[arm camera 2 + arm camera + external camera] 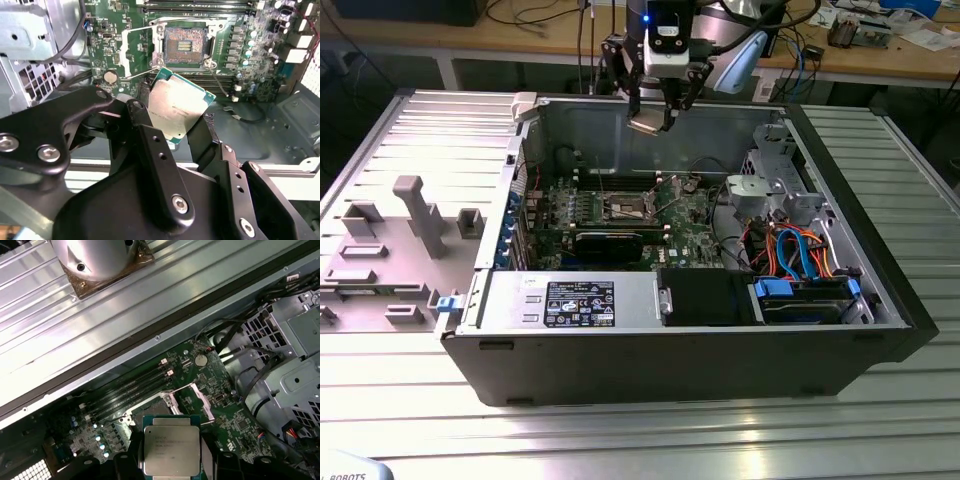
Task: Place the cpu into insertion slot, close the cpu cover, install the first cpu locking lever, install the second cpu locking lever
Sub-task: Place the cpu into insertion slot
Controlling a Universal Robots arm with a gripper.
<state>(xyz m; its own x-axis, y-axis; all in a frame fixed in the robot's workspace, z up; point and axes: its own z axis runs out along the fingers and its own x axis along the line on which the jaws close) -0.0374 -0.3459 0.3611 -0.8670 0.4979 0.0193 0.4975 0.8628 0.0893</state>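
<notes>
Silver-grey metal topped the small flat square cpu, green at its edges, which the black two-fingered gripper held pinched by two opposite sides, jaws about half open on it. In the exterior view the chip hung well above the insertion slot, a small square socket with a shiny rim and a dark centre, up near the rim of the open black tower case. The slot sat on the green motherboard on the case floor, with its contact field bare. The cpu cover, a thin silver metal frame plate, stood swung back at one side of the slot.

Judging from the second wrist view, the chip was turned somewhat against the slot's square outline, and it looked slightly tilted in the grip. Lowered that way, it could land skewed, ride on the slot's rim or press on the fine contacts and bend them. The hold was on thin edges only, so a jolt might let the chip slip or twist. The raised cover stood just beside the slot, and a finger coming down on that side could strike it. Loose dark cables lay near the slot's far side and might snag.
</notes>
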